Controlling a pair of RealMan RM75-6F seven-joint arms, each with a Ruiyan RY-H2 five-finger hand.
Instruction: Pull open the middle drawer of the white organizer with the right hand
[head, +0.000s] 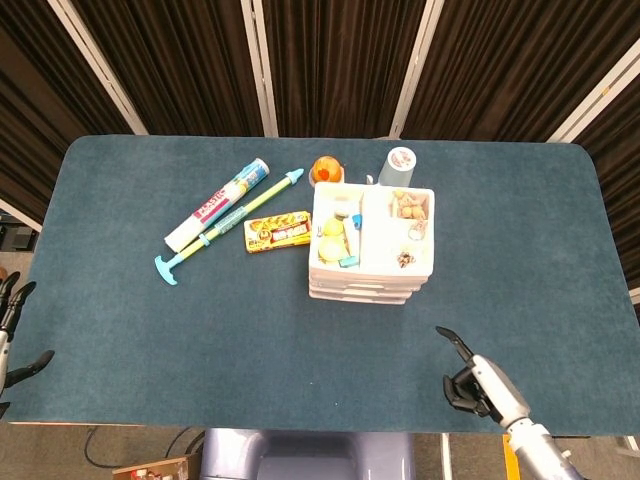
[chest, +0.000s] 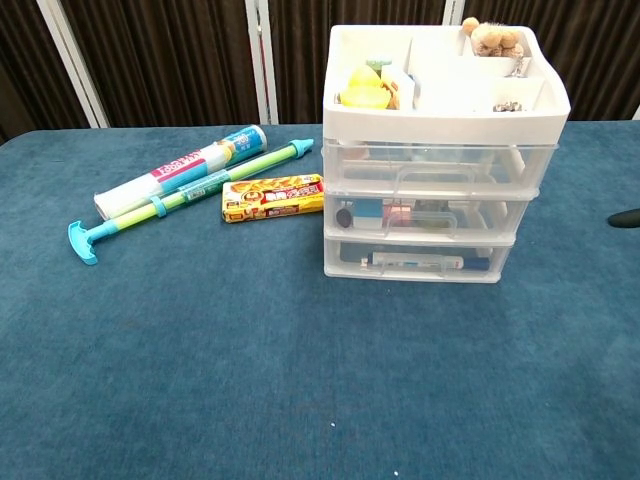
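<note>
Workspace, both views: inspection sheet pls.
Surface: blue felt table, flat.
Job's things: white organizer, three drawers; middle drawer closed, untouched.
Clutter: teal pump, white tube, yellow snack box left of organizer; orange toy, grey cup behind it.
Robot hands: right robot hand near front edge, apart from organizer, fingers partly curled; left robot hand at left edge, fingers apart, holding nothing.
Cables: one under the table front.
Surroundings: dark curtains.

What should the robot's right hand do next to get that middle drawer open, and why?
Probably reach forward toward the middle drawer handle. The right hand sits near the table's front edge, well short of the white organizer, holding nothing, and all three drawers look shut.
</note>
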